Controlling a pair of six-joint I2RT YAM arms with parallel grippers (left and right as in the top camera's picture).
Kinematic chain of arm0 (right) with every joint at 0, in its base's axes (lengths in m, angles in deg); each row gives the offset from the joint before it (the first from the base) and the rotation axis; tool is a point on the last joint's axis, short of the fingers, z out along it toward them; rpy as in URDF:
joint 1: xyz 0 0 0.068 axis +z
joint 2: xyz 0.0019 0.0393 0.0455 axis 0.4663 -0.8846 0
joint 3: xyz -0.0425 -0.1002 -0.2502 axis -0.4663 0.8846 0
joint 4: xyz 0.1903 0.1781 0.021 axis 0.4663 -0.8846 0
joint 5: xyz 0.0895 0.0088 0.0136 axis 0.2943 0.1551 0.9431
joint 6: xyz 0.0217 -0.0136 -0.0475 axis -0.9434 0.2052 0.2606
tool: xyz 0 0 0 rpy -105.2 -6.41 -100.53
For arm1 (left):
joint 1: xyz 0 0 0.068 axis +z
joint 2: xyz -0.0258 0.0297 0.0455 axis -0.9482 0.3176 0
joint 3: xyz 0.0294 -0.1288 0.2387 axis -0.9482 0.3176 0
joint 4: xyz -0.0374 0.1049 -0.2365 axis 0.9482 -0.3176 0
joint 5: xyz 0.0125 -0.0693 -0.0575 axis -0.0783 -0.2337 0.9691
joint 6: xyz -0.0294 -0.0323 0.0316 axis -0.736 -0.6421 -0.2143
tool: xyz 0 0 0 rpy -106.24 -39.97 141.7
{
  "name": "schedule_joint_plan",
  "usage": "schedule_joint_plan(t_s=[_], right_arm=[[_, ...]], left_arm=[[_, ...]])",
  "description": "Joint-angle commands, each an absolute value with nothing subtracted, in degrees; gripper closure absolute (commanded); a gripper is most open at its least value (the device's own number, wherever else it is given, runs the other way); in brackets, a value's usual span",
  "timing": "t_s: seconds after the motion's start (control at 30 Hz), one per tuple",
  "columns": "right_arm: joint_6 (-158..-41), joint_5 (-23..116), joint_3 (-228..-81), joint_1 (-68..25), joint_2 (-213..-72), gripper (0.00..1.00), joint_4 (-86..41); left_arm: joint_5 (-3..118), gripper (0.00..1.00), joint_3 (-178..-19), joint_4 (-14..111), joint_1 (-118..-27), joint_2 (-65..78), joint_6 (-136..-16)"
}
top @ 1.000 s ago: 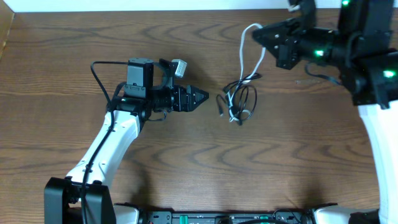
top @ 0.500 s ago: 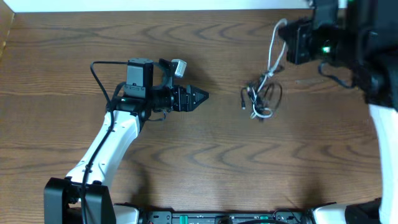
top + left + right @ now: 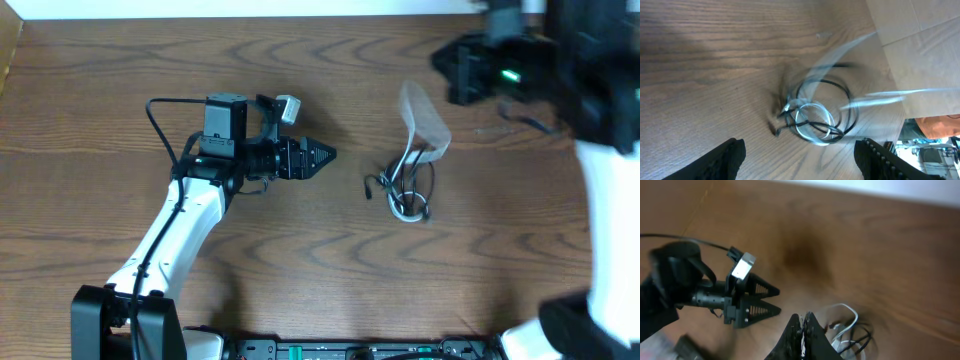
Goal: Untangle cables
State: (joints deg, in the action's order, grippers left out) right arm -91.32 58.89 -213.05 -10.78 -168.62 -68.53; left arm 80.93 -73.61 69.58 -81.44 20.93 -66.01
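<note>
Overhead view: cables point(image 3: 403, 190) in one small tangle on the desk point(image 3: 300, 60), right of centre. Thin black loops over a white cord point(image 3: 422, 120), with a short black end sticking out to the left. Above the tangle, a pale band of that cord slanting up and to the left, too blurred to trace to its upper end.

Left tool point(image 3: 325, 156): low over the desk near centre, pointing right toward the tangle, apart from it and touching nothing. Spread, as shown in the left wrist view by one dark finger point(image 3: 727, 157) at the lower left corner and the other at the lower right, with bare wood between. Same view: tangle ahead of the fingers, round black loops crossing a round white loop, pale blurred streaks running off to the right.

Right tool point(image 3: 462, 72): at the upper right, blurred, up and to the right of the tangle. In the right wrist view, fingers point(image 3: 795, 340) pressed together and pointing down at the desk, with only a thin seam between them. White cord looping just right of the fingers, black loops beside it. Cannot tell whether pinching any cord, with the contact hidden by the fingers and by blur.

Also in the right wrist view: the left tool's two triangular fingers, apart in a narrow V, well left of the tangle.
</note>
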Motion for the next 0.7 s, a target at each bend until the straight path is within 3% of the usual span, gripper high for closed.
schedule_joint_plan(t_s=[0.0, 0.1, 0.57, 0.67], right_arm=[[-89.38, 66.8, -215.8, -7.96, -170.56, 0.99, -66.54], [-90.53, 58.82, -221.68, -7.87, -169.08, 0.99, -67.13], [-91.58, 41.34, -220.46, -7.89, -173.82, 0.99, -82.45], [-93.03, 38.36, -220.13, -7.87, -175.13, 0.93, -84.61]], left_arm=[[81.85, 0.26, -73.7, 69.43, -83.14, 21.17, -63.46], [81.83, 0.26, -73.7, 69.47, -84.39, 21.17, -63.06], [81.44, 0.26, -73.7, 69.65, -84.96, 21.17, -61.16], [81.41, 0.26, -73.7, 69.67, -84.96, 21.17, -61.16]])
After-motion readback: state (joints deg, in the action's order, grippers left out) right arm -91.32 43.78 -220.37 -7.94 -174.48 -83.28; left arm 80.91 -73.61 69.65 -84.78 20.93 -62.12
